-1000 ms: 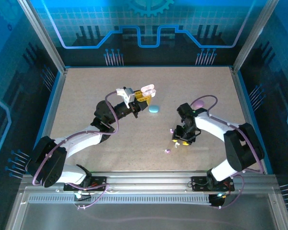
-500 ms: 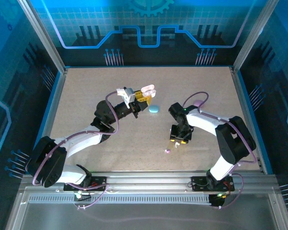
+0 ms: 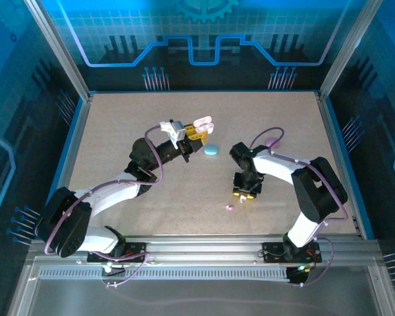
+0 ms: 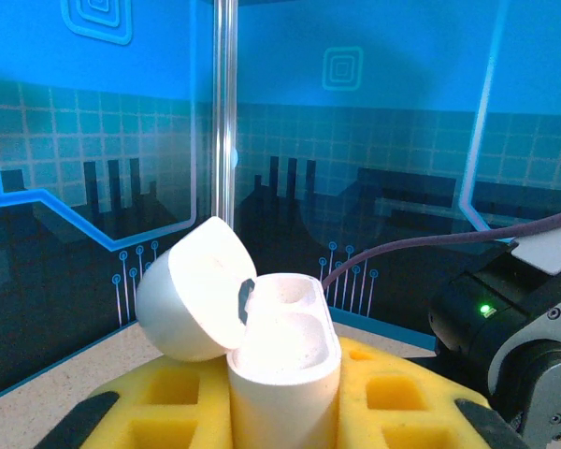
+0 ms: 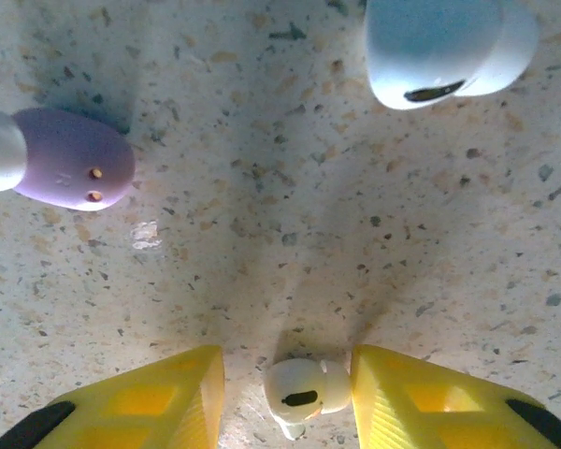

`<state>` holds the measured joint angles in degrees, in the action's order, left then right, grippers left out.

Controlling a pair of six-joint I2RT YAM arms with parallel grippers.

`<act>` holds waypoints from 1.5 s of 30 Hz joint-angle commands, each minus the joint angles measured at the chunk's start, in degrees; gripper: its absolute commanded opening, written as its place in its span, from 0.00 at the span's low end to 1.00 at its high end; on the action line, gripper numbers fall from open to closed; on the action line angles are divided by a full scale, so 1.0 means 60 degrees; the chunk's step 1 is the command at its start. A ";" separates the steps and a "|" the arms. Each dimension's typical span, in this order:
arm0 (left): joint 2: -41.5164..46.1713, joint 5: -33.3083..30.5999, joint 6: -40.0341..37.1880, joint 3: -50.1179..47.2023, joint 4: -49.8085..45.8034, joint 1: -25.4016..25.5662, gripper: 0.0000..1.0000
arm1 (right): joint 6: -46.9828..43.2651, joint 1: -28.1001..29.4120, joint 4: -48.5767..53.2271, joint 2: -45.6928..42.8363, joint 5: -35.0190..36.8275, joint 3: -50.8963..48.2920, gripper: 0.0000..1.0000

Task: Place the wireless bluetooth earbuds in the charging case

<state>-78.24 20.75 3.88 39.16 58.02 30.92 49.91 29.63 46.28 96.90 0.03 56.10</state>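
One white earbud [image 5: 304,393] lies on the table between my right gripper's [image 5: 286,367] part-open jaws, gripped by neither, against one pad and clear of the other, while my left gripper [image 4: 280,412] clamps the lid-open charging case [image 4: 282,327] upright

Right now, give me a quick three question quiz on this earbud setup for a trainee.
1. True or false: the white charging case in the left end effector has its lid shut.
2. Which earbud lies between the right end effector's fingers? A purple, B white earbud, C light blue.
3. Fill in: the right wrist view shows ___ earbuds on the table.
Key: 1 false, the lid is open. 2 B. 3 three.
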 commanded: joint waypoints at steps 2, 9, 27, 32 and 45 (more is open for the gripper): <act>0.0164 -0.0024 -0.0247 -0.0022 0.0106 0.0047 0.20 | 0.0256 0.0152 0.0005 0.0223 0.0141 -0.0144 0.38; 0.0178 -0.0046 -0.0266 -0.0038 0.0076 0.0045 0.20 | 0.0266 0.0203 0.0179 0.0106 0.0260 -0.0142 0.39; 0.0105 -0.0017 -0.0207 -0.0015 0.0089 0.0040 0.20 | 0.0215 0.0470 0.0461 -0.0047 0.0526 -0.0142 0.36; 0.0120 -0.0031 -0.0227 -0.0013 0.0057 0.0046 0.20 | 0.0168 0.0496 0.0409 -0.0025 0.0494 -0.0164 0.32; 0.0130 -0.0017 -0.0193 -0.0009 0.0057 0.0035 0.20 | 0.0120 0.0507 0.0406 -0.0350 0.0328 -0.0324 0.35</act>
<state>-78.24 20.75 3.90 39.16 57.23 30.92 50.15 31.57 46.13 96.71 2.31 55.33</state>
